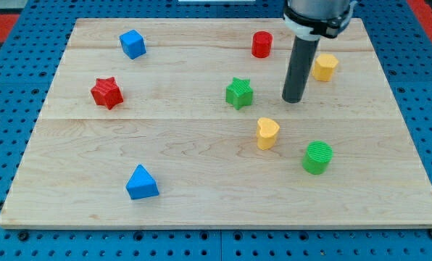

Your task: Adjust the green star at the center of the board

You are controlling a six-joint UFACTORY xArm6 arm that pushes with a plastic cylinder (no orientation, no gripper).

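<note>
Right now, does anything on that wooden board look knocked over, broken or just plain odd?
Nothing stands out. All the blocks sit flat and apart on the wooden board, none chipped or tipped. My tip rests on the board to the view's right of the green star, with a clear gap between them.

My tip (293, 100) right of star (239, 93)

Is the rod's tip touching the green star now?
No, my tip stands apart from the green star, on its right in the view.
</note>
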